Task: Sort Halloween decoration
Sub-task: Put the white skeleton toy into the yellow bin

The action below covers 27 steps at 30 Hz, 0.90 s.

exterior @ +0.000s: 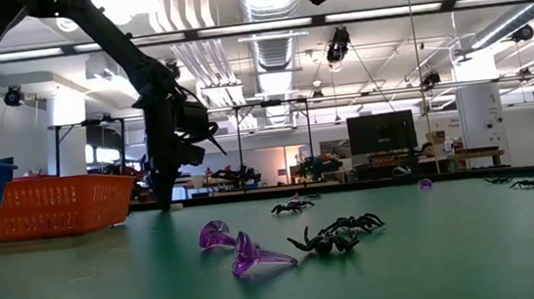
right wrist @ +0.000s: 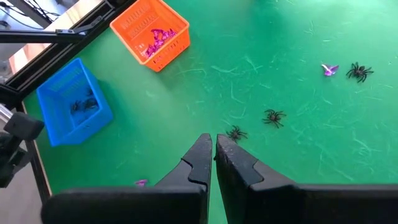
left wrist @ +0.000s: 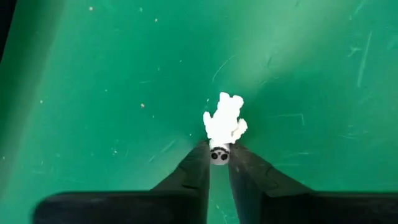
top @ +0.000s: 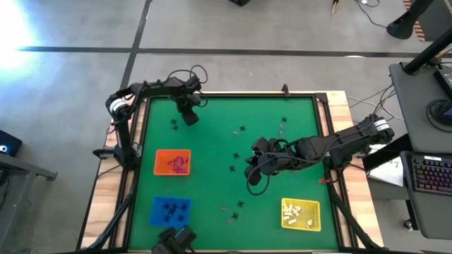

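Worktop [top: 212,190] green, seen from above; orange tray [top: 172,163] taken as the landmark. Nearest the camera edge, beyond the orange tray's near side: blue tray [top: 171,210] with black pieces, and far to its right a yellow tray [top: 301,214] with white pieces. Orange tray holds pinkish-purple pieces.

Right arm reaches in from the worktop's right edge, forearm stretched high above the mat, wrist bent down; right gripper [top: 255,176] hangs well right of the orange tray, fingers pressed together, nothing between them. Black spiders [right wrist: 272,116] and a purple trinket [right wrist: 329,69] lie loose on the mat below it.

Left arm comes from the far left corner, elbow folded, wrist pointing straight down; left gripper [top: 189,117] stands beyond the orange tray's far side, tips at the mat. Its fingers [left wrist: 194,167] pinch the head end of a small white skeleton figure [left wrist: 224,121], body lying flat on the green.

Scattered black and purple trinkets sit right of the orange tray, mid-worktop.
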Each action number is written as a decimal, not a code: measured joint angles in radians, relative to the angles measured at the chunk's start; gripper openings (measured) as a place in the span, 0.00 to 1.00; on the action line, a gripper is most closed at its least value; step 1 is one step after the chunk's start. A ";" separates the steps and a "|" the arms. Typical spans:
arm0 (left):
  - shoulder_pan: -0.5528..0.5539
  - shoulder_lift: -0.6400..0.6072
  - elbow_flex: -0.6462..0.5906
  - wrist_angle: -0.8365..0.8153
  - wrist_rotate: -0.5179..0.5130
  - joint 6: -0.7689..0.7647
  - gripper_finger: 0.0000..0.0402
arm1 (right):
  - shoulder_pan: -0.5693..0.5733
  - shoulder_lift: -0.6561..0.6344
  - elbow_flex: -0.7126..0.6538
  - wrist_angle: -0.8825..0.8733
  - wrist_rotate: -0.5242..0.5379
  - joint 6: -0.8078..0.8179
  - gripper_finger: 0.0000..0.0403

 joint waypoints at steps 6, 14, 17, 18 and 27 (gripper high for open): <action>-0.002 0.005 0.030 -0.018 0.073 0.053 0.02 | 0.000 0.000 0.000 0.000 0.000 0.010 0.03; -0.004 -0.025 0.030 -0.082 0.230 0.096 0.01 | -0.010 0.000 0.000 0.002 0.045 0.019 0.03; -0.012 -0.061 0.029 -0.103 0.240 0.104 0.01 | -0.018 0.000 0.000 0.002 0.055 0.035 0.03; -0.014 -0.077 0.029 -0.109 0.243 0.107 0.01 | -0.019 0.000 0.000 0.002 0.055 0.041 0.03; -0.080 -0.268 0.029 -0.154 0.248 0.144 0.00 | -0.025 0.017 -0.001 0.009 0.065 0.087 0.03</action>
